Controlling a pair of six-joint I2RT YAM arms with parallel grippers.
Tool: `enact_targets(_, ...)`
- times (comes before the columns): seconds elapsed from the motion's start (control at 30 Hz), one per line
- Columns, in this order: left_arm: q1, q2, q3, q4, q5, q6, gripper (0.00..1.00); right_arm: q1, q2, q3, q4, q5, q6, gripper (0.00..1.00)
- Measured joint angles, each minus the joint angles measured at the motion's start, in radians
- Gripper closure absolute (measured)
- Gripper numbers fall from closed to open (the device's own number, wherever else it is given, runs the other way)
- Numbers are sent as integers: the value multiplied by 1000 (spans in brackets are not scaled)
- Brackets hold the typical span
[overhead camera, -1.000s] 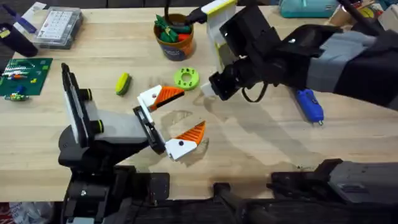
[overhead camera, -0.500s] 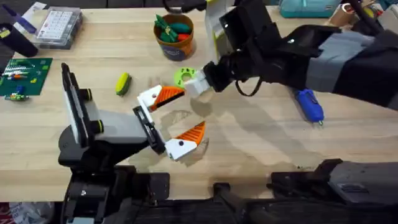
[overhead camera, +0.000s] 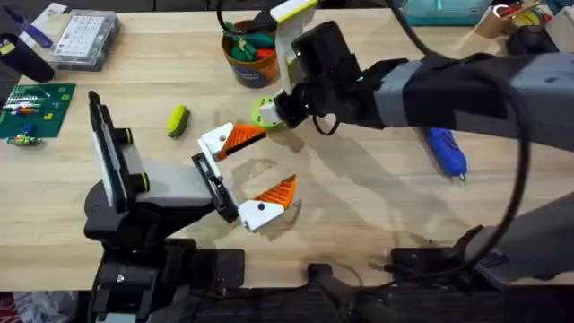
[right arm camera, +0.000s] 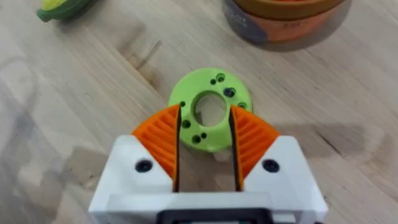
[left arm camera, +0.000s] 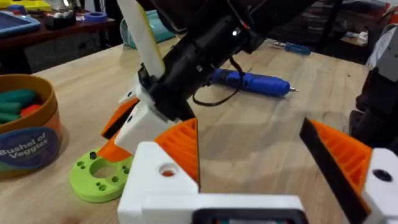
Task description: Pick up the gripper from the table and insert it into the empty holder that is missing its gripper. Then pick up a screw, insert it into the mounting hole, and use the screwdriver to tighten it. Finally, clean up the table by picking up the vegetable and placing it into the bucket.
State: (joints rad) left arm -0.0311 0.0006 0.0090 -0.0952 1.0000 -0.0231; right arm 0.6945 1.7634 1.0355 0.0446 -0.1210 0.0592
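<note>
The yellow-and-green toy vegetable (overhead camera: 177, 120) lies on the table (overhead camera: 359, 215), well apart from the bucket (overhead camera: 252, 51) at the far edge and a little to the left of the green ring (right arm camera: 210, 118). The right gripper (right arm camera: 205, 111) hangs over that ring, its orange pads parted and straddling the ring's hole, clasping nothing. The left gripper (overhead camera: 278, 158) is spread wide and empty at the black bracket (overhead camera: 213, 184), and the blue screwdriver (overhead camera: 446, 151) lies off to the right.
</note>
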Motion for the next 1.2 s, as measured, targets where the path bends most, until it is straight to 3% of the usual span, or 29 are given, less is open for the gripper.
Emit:
enact_targets(0.63, 0, 0, 0, 0, 0, 0, 14, 0, 111, 0, 214, 69, -8, 618)
enact_targets(0.93, 0, 0, 0, 0, 0, 0, 14, 0, 147, 0, 239, 72, -8, 633)
enact_targets(1.07, 0, 0, 0, 0, 0, 0, 14, 0, 157, 0, 240, 73, -13, 811)
enact_targets(1.1, 0, 0, 0, 0, 0, 0, 14, 0, 157, 0, 241, 75, -14, 916)
enact_targets(1.2, 0, 0, 0, 0, 0, 0, 14, 0, 157, 0, 240, 76, -15, 953)
